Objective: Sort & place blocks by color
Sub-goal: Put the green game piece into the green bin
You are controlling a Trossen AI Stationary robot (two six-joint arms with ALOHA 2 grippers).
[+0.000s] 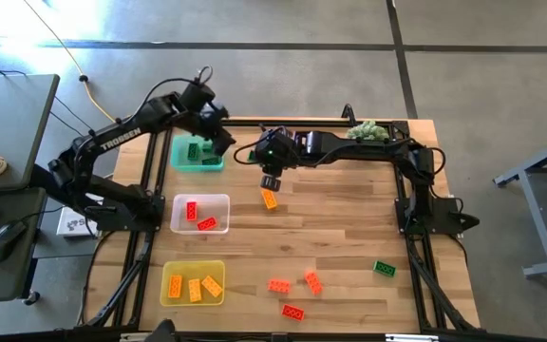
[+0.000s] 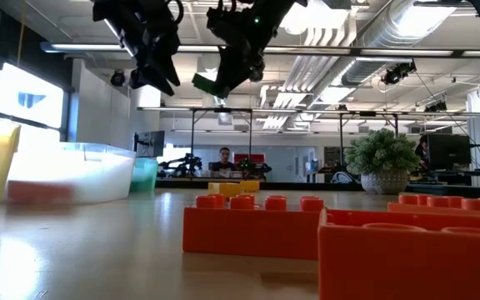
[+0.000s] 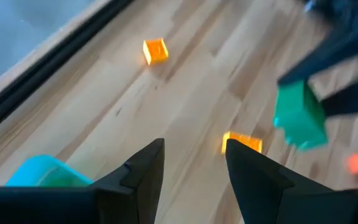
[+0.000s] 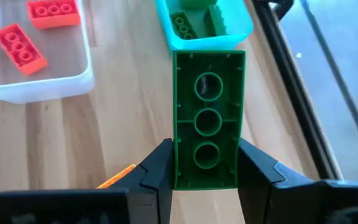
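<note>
The right gripper (image 4: 205, 165) has its jaws closed on the narrow sides of a green brick (image 4: 207, 118), hollow underside facing the wrist camera, three round sockets in a row. The brick's long axis runs straight out from between the fingers, and in the right wrist view it points up the frame at the green tray (image 4: 204, 25), which sits at the top centre with at least one green brick already in it. The tray's near wall lies just beyond the far end of the held brick, but the coming move looks like a handover: the open left gripper comes in and closes on the brick, and then the right gripper lets go.

In the high view the right gripper (image 1: 270, 177) hangs above the upper middle of the table, with the green tray (image 1: 180, 161) to its left and slightly higher in the frame, and an orange brick (image 1: 270, 199) on the wood just below it.

The left gripper (image 1: 218, 141) hovers at the right edge of that same tray, jaws parted and holding nothing. It is the nearer arm to the tray and stands close to the held brick, so it is well placed to take the brick over. Lower left of the frame are the clear tray (image 1: 218, 199) and yellow tray (image 1: 169, 268).
</note>
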